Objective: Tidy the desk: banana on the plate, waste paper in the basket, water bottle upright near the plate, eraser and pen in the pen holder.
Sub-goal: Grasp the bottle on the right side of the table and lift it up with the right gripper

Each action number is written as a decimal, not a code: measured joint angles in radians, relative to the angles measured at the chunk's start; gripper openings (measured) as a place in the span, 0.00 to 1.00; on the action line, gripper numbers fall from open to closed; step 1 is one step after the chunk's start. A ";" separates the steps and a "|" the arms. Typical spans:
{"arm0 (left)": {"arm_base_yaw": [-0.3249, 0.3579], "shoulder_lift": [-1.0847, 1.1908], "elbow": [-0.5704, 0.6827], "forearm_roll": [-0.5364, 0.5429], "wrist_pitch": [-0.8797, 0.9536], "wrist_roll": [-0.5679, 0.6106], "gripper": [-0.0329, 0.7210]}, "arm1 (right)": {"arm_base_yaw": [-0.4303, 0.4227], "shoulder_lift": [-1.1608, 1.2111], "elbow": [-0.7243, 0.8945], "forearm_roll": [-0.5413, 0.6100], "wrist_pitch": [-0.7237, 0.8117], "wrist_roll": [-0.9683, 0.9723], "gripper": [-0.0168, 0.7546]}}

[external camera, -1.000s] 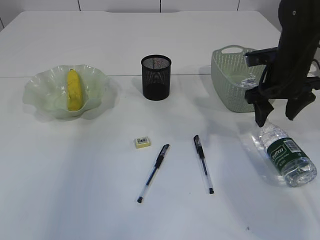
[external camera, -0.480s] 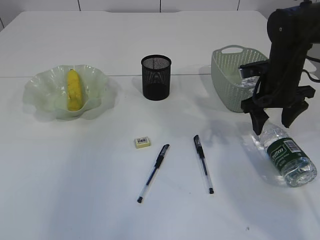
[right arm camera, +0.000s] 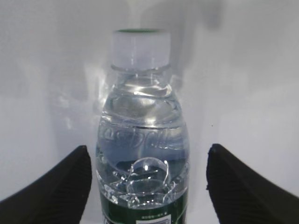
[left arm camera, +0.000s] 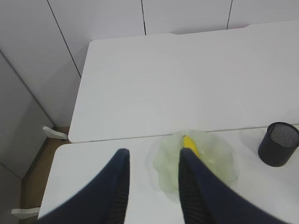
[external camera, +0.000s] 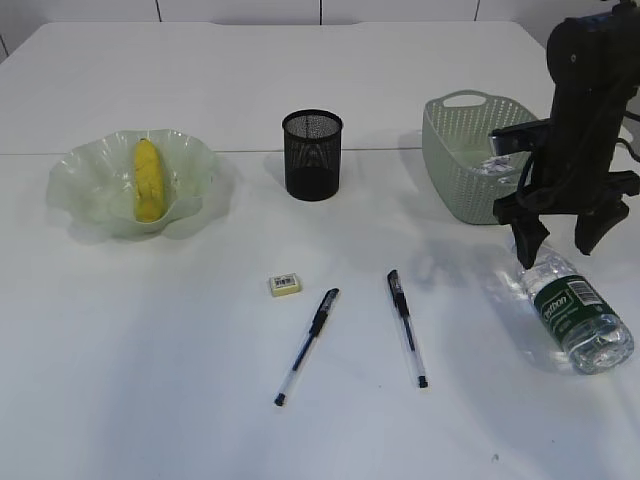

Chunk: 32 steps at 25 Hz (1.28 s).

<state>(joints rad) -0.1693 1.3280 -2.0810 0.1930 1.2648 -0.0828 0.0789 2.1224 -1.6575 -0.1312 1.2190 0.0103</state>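
The banana [external camera: 147,180] lies in the plate [external camera: 85,170] at the left; the left wrist view shows the banana [left arm camera: 189,142] and plate [left arm camera: 163,168] below my left gripper [left arm camera: 154,154], which is open and empty. The water bottle [external camera: 575,310] lies on its side at the right. My right gripper [external camera: 560,240] hangs open over its cap end, and its fingers straddle the bottle [right arm camera: 142,135] without touching. The eraser [external camera: 285,284] and two pens [external camera: 308,345] [external camera: 406,326] lie on the desk in front of the pen holder [external camera: 312,155]. Waste paper [external camera: 490,166] sits in the basket [external camera: 450,160].
The basket stands just behind the right arm. The pen holder [left arm camera: 278,143] shows to the right of the plate in the left wrist view. The desk's left edge and the floor [left arm camera: 28,154] lie beyond the plate in that view.
The right arm has settled over the bottle's cap end and its gripper has come down slightly. Nothing on the desk has moved.
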 joint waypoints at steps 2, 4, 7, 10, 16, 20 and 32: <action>0.000 0.000 0.000 0.000 0.000 0.000 0.36 | -0.001 0.000 0.000 0.004 0.000 -0.005 0.76; 0.000 0.000 0.000 0.000 0.000 0.000 0.36 | -0.001 0.006 -0.001 0.022 0.000 -0.018 0.76; 0.000 0.000 0.000 -0.003 0.000 0.000 0.36 | -0.001 0.025 -0.005 0.035 0.000 -0.027 0.76; 0.000 0.000 0.000 -0.004 0.000 0.000 0.36 | -0.001 0.049 -0.007 0.035 -0.002 -0.030 0.76; 0.000 -0.002 0.000 -0.004 0.000 0.000 0.36 | -0.001 0.077 -0.007 0.039 -0.004 -0.032 0.76; 0.000 -0.002 0.000 -0.004 0.000 0.000 0.36 | -0.001 0.077 -0.007 0.039 -0.004 -0.032 0.76; 0.000 -0.002 0.000 -0.004 0.000 0.000 0.36 | -0.001 0.077 -0.007 0.037 -0.006 -0.050 0.60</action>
<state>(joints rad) -0.1693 1.3258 -2.0810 0.1888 1.2648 -0.0828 0.0774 2.1998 -1.6647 -0.0944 1.2131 -0.0402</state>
